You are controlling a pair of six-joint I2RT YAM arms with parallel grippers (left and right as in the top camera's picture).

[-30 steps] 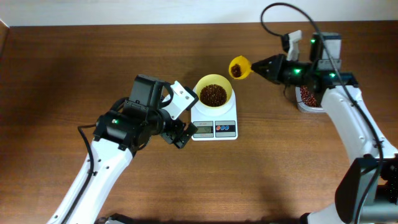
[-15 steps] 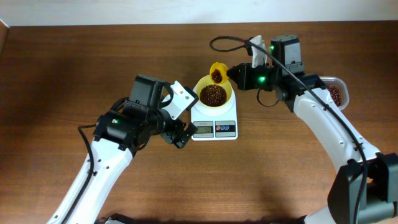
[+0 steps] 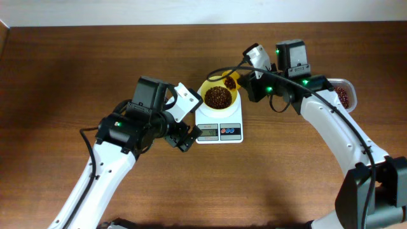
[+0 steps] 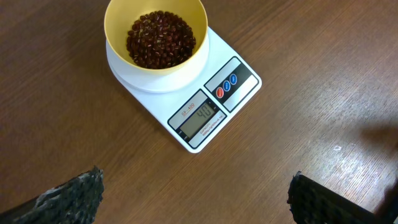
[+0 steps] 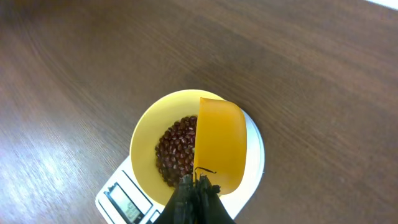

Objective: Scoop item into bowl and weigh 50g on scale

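Dark wooden bench point(image 3: 63, 63), pale wall point(image 3: 127, 9) beyond; left fingers point(image 4: 68, 196) wide, scale point(image 4: 211, 106) ahead; right fingers point(image 5: 193, 199) clamp scoop point(image 5: 221, 149) above bowl point(image 4: 155, 70).

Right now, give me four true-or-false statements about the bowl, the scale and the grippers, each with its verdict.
1. The bowl sits on the scale. True.
2. The bowl is empty. False: it holds beans.
3. The right gripper is shut on the scoop, which hangs over the bowl. True.
4. The left arm grips the scale. False: the left gripper is open, holds nothing and hovers apart from the scale.
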